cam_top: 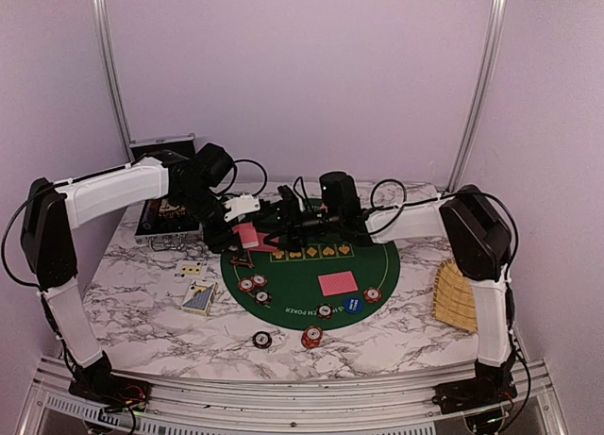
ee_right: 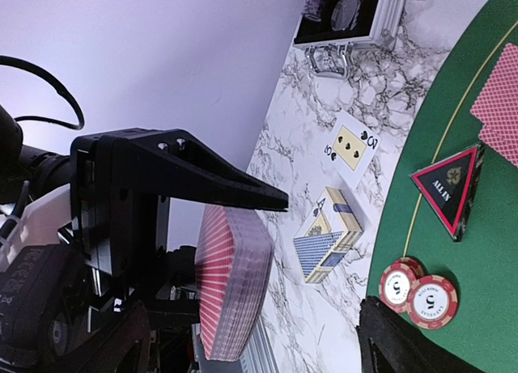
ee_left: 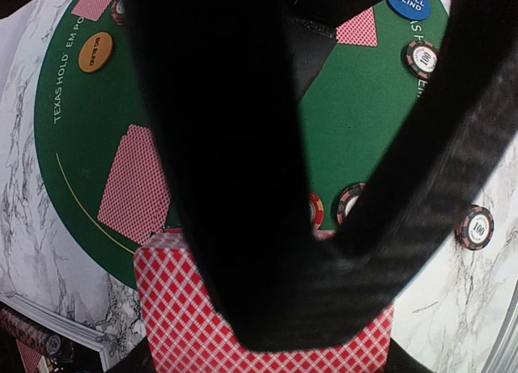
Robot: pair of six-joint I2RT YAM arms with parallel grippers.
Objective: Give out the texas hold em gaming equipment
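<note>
Currently left gripper (cam_top: 238, 230) is clamping the red-backed card deck (cam_top: 248, 236) over the green mat (cam_top: 302, 275), centre frame. Right gripper (cam_top: 278, 223) is hanging wide open, empty, just beside. Silver case (ee_right: 346, 40), top of right wrist view, is holding chips (ee_right: 350, 7).

The right gripper (ee_left: 283, 308) looms dark and blurred across the middle, the left one clamped on a red-backed deck of cards (ee_left: 186, 308) at the bottom edge. Below lies the green Texas Hold'em mat (ee_left: 364, 122). On it are a face-down card (ee_left: 133, 183), an orange button (ee_left: 95, 52), a blue small-blind button (ee_left: 407, 1) and a 100 chip (ee_left: 422, 58). Another 100 chip (ee_left: 475, 227) sits on the marble table (ee_left: 24, 227).
</note>
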